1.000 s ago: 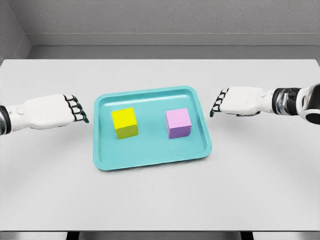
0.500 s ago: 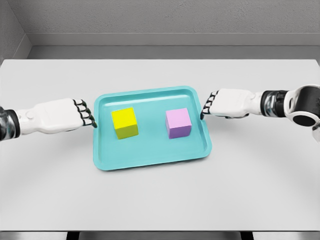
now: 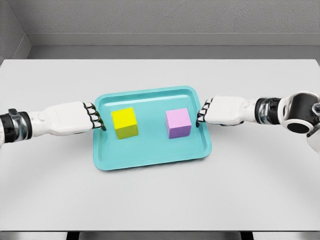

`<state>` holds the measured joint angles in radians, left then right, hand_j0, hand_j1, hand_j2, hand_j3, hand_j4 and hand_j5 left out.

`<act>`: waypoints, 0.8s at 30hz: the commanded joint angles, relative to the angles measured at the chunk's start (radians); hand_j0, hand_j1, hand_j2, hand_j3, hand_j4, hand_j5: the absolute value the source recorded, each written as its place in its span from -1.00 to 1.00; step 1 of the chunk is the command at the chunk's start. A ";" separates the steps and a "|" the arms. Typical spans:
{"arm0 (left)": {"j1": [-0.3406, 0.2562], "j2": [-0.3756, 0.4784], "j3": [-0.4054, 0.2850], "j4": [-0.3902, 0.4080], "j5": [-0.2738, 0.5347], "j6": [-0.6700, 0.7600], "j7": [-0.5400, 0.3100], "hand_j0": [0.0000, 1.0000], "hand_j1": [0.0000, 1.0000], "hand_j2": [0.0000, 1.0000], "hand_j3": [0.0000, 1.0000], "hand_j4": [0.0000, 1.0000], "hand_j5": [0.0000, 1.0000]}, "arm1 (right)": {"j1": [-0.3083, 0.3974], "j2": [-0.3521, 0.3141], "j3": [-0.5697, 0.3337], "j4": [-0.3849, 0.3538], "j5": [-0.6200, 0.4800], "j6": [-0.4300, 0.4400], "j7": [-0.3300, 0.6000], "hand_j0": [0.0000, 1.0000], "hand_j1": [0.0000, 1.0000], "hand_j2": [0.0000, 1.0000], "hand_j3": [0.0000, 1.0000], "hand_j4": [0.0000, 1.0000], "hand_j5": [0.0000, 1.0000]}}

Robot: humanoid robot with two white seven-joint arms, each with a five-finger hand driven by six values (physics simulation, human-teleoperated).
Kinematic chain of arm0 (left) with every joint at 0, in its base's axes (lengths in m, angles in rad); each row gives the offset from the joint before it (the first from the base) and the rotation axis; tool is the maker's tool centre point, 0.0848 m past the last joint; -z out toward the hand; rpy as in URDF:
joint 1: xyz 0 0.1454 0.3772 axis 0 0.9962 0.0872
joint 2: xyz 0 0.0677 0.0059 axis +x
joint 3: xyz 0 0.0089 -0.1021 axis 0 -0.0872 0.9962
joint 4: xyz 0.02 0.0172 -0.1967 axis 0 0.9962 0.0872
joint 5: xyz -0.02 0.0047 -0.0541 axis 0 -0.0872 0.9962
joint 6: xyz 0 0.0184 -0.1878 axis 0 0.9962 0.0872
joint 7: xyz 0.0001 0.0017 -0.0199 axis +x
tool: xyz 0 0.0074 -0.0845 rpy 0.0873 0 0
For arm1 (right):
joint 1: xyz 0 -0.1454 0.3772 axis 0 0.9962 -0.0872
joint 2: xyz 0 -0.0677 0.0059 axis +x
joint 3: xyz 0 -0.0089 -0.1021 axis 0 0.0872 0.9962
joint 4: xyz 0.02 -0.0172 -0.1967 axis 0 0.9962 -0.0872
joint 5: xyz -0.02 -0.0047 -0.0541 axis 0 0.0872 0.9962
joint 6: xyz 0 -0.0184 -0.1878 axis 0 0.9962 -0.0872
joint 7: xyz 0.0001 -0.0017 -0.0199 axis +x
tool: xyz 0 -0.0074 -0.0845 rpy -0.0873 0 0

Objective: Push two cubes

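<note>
A yellow cube and a pink cube rest side by side in a teal tray. My left hand reaches over the tray's left rim, its curled fingertips a short gap from the yellow cube. On the other side my right hand hovers over the right rim, fingers curled, a small gap from the pink cube. Neither hand holds anything.
The tray lies mid-table on a white tabletop. A grey wall rises behind the table's far edge.
Both hands have moved inward toward the tray, from outside its rims to over them. The cubes and tray have not moved.
</note>
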<state>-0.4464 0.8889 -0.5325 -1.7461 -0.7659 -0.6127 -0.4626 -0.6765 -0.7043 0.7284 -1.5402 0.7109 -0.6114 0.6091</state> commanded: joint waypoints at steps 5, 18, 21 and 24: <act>0.000 -0.010 0.000 0.002 0.002 0.002 -0.008 0.54 0.54 0.54 0.54 0.54 0.54 | -0.002 -0.009 -0.001 -0.020 -0.014 0.001 0.002 0.50 0.50 0.50 0.50 0.50 0.50; -0.014 -0.042 0.000 0.014 -0.001 0.002 -0.022 0.55 0.55 0.55 0.55 0.55 0.55 | 0.005 -0.026 0.006 -0.092 -0.010 0.001 0.002 0.50 0.50 0.50 0.50 0.50 0.50; -0.017 -0.044 0.000 0.022 -0.001 0.002 -0.025 0.55 0.55 0.55 0.55 0.55 0.55 | 0.006 -0.023 0.006 -0.093 -0.010 0.001 0.002 0.50 0.50 0.50 0.50 0.50 0.50; -0.018 -0.059 0.000 0.036 -0.001 0.002 -0.031 0.55 0.55 0.55 0.55 0.55 0.55 | 0.009 -0.021 0.029 -0.095 -0.011 0.001 0.002 0.50 0.50 0.50 0.50 0.50 0.50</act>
<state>-0.4694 0.8370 -0.5327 -1.7175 -0.7701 -0.6127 -0.4893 -0.6673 -0.7269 0.7467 -1.6342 0.7028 -0.6132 0.6112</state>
